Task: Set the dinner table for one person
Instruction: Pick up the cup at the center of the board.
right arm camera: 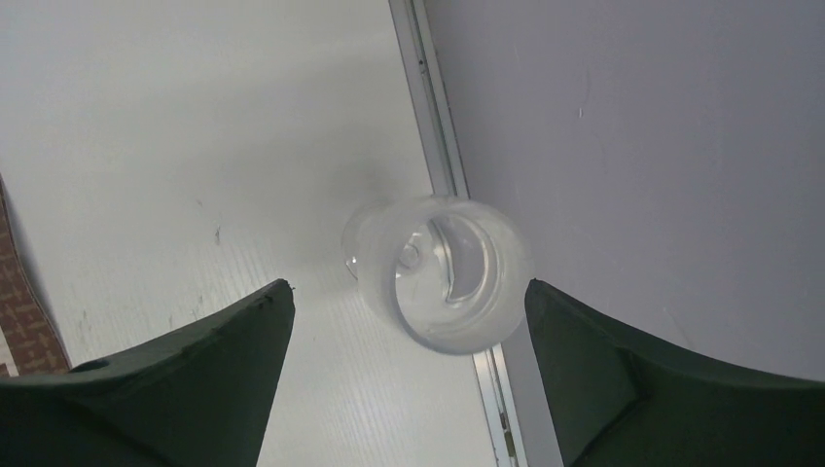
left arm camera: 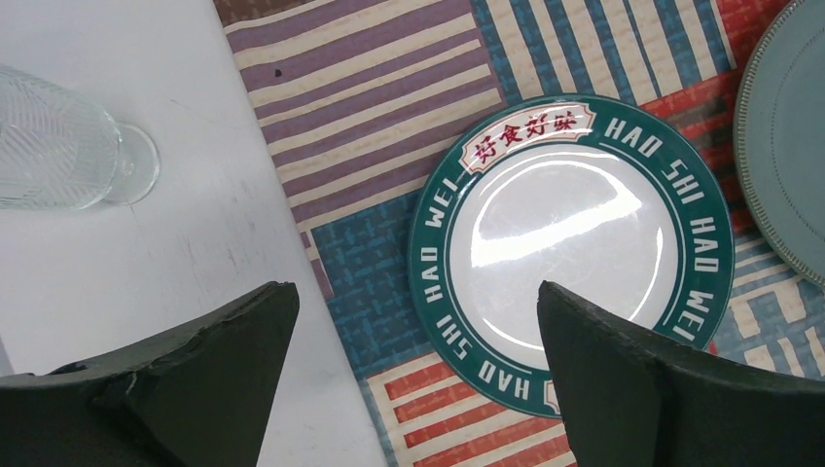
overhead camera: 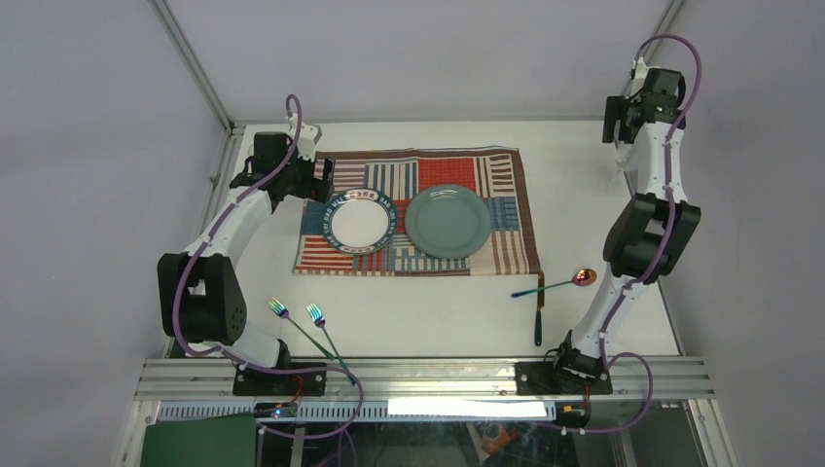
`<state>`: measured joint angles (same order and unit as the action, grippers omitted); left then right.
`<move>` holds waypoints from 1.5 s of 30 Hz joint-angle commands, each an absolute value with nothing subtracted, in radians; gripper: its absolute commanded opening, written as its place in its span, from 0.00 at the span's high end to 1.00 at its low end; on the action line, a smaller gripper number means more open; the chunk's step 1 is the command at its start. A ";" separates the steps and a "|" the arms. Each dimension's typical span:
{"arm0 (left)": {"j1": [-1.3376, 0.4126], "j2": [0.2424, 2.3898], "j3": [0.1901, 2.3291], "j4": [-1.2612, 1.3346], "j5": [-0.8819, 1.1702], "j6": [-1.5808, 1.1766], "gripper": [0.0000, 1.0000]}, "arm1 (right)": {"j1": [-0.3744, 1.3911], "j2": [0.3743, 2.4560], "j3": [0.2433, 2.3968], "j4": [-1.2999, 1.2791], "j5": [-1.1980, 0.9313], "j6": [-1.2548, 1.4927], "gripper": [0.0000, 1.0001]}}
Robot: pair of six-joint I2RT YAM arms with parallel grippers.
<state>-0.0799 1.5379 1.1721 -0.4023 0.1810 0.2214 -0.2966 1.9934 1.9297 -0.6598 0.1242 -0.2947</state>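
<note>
We note left gripper point(left arm camera: 413, 292): jaws apart, empty, over round white ceramic plate with green lettered rim point(left arm camera: 574, 233) on striped patchwork placemat point(left arm camera: 370, 107). Right gripper point(right arm camera: 407, 287): jaws apart, empty, above clear glass tumbler point(right arm camera: 438, 272) at far right edge of large white matte dinner table point(overhead camera: 438, 311). Risk we foresee: off-centre closure tips tumbler against aluminium rail point(right arm camera: 428, 117).

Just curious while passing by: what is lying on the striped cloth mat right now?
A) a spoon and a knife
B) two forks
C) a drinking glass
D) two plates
D: a green-rimmed white plate and a plain grey-green plate lie side by side on the mat.
</note>
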 commanded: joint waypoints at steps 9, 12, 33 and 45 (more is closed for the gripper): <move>-0.089 1.519 1.217 -0.368 0.130 0.243 0.01 | -0.259 2.081 2.107 -0.622 0.120 -0.329 0.08; -0.090 1.517 1.217 -0.368 0.123 0.242 0.01 | -0.241 2.083 2.105 -0.628 0.123 -0.326 0.08; -0.090 1.506 1.210 -0.362 0.129 0.237 0.01 | -0.218 1.956 1.878 -0.491 0.141 -0.316 0.07; -0.090 1.500 1.206 -0.365 0.128 0.235 0.01 | -0.211 1.913 1.887 -0.482 0.104 -0.307 0.06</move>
